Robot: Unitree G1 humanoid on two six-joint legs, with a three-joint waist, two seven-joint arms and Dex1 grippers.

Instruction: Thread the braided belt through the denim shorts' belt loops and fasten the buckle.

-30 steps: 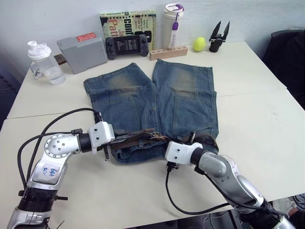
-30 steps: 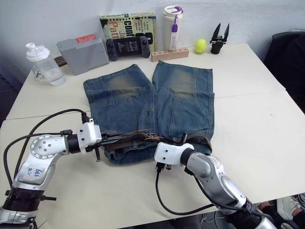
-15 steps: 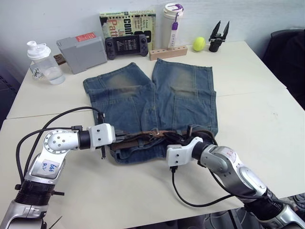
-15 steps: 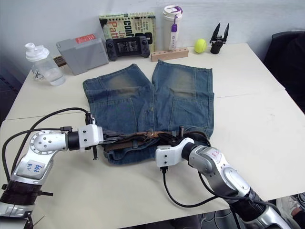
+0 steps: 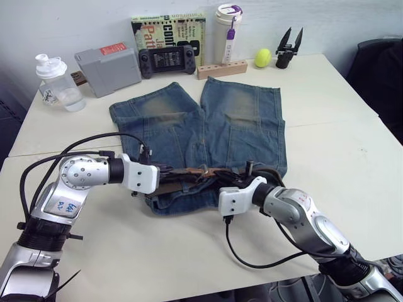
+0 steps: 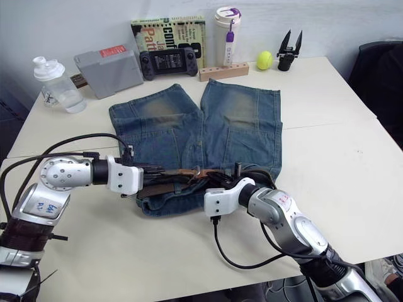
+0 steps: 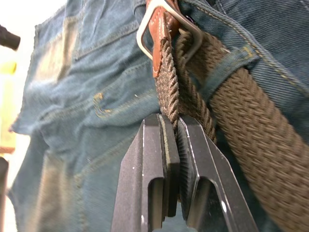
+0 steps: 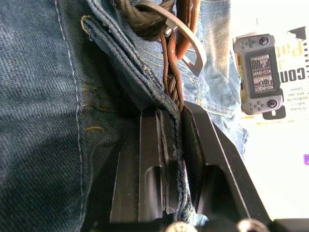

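The left claw (image 7: 174,140) is clenched on the brown braided woven belt (image 7: 169,92), just short of its silver rectangular metal buckle (image 7: 166,26). The right claw (image 8: 171,130) pinches belt and waistband of the faded blue denim shorts (image 5: 208,126) together, facing it. A denim belt loop (image 7: 227,65) wraps the strap beside the left claw, over the white table (image 5: 340,145)

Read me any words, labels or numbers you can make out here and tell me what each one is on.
"COUL" and "Pat", both cut off: cover of the book at the back.
Red label on the grey box: too small to read.
Blue handwriting on the left arm's sticker: illegible.
Game console screen: blurred.
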